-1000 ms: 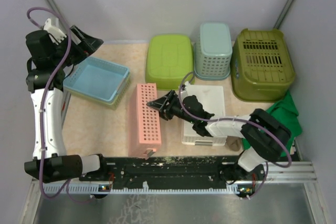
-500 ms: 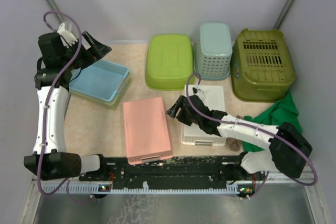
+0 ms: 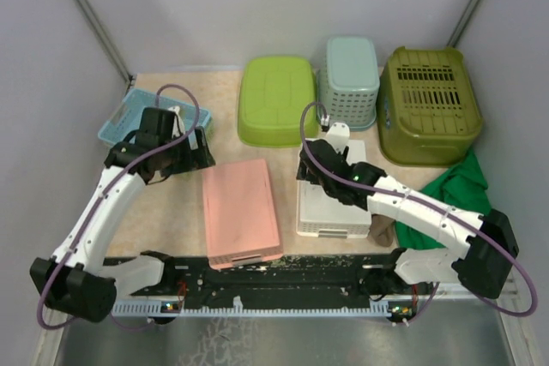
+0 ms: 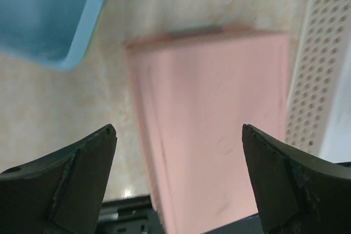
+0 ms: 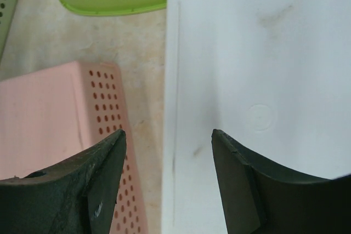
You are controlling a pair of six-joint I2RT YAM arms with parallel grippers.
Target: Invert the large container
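Observation:
The large container, a pink perforated basket (image 3: 242, 210), lies flat near the table's front with its solid base facing up. It also shows as a pink slab (image 4: 219, 108) in the left wrist view and as a holed side wall (image 5: 109, 135) in the right wrist view. My left gripper (image 3: 202, 154) hovers open at the container's far left corner, nothing between its fingers (image 4: 178, 130). My right gripper (image 3: 305, 171) is open too, over the left edge of an upturned white container (image 3: 334, 207), apart from the pink one (image 5: 168, 132).
A lime green tub (image 3: 276, 99), a pale teal basket (image 3: 349, 83) and an olive basket (image 3: 429, 105) stand upside down along the back. A blue tray stacked on a green basket sits at the far left. A green cloth (image 3: 455, 203) lies at the right. The arms' rail runs along the front.
The pink container went from standing on its long side to lying flat, base up. My right gripper let go and drew back over the white container. My left arm swung down beside the pink one.

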